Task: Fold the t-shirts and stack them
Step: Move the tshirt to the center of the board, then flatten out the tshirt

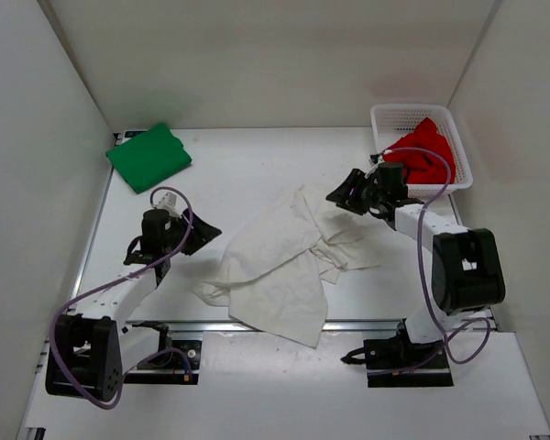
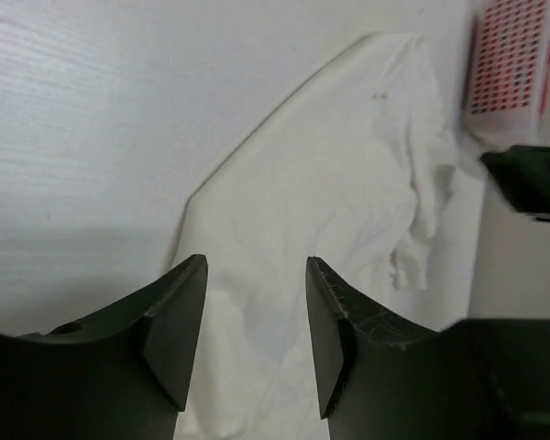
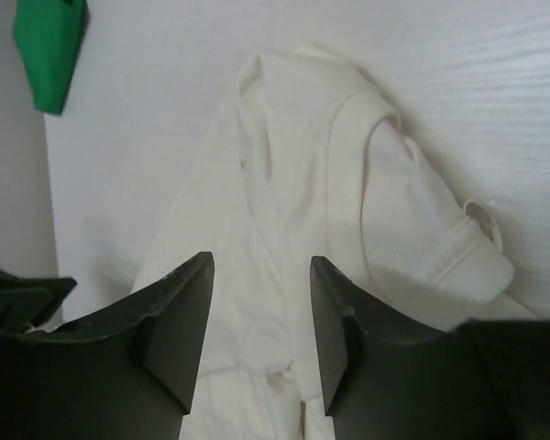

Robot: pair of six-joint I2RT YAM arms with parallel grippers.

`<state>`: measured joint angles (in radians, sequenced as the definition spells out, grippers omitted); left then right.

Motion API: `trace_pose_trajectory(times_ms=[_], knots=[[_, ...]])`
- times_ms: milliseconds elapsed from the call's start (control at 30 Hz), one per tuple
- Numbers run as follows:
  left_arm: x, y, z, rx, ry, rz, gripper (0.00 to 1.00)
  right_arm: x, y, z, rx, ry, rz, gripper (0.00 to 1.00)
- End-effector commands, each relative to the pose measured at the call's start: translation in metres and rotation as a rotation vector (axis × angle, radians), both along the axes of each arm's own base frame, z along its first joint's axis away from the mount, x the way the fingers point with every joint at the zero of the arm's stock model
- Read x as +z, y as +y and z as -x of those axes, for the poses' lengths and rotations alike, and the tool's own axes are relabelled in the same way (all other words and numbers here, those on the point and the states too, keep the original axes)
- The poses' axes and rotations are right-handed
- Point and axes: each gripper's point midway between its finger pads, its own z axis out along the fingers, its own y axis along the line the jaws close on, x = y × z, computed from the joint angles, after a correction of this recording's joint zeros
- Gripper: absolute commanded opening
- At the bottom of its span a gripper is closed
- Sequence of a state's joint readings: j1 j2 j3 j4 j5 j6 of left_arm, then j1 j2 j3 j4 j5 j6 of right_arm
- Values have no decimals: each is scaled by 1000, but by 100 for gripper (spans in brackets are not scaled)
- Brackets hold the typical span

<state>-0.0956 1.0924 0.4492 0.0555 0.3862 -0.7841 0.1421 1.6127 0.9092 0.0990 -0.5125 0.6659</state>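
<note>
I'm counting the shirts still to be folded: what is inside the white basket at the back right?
A crumpled red t-shirt fills much of the white mesh basket. The basket floor, and anything lying under the shirt, is covered and cannot be seen.

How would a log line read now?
green shirt folded; white shirt crumpled; red shirt in basket; left fingers open; right fingers open

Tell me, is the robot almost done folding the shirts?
Not yet. The green shirt looks folded, lying alone at the far left. The white shirt lies crumpled mid-table; the left fingers and right fingers are open near it, holding nothing. The red shirt is bunched in the basket. So two folds and the stacking remain.
</note>
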Motion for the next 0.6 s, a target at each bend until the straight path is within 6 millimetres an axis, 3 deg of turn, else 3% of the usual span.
trace_pose_trajectory(times_ms=[0, 133, 233, 367, 467, 567], knots=[[-7, -5, 10, -33, 9, -169, 58, 95, -8, -22, -99, -313, 108, 46], [-31, -8, 37, -100, 60, -385, 65, 64, -21, 7, -175, -253, 251, 44], [-38, 5, 47, -72, 82, -417, 73, 34, -14, 40, -148, -199, 261, 37], [-49, 29, 57, 5, 107, -433, 87, -12, -35, 69, -179, -107, 420, 37], [-60, 35, 66, 13, 129, -454, 97, -28, -35, 74, -128, -51, 371, 43], [-76, 32, 75, -7, 178, -440, 98, -35, -30, 71, -107, -43, 399, 46]])
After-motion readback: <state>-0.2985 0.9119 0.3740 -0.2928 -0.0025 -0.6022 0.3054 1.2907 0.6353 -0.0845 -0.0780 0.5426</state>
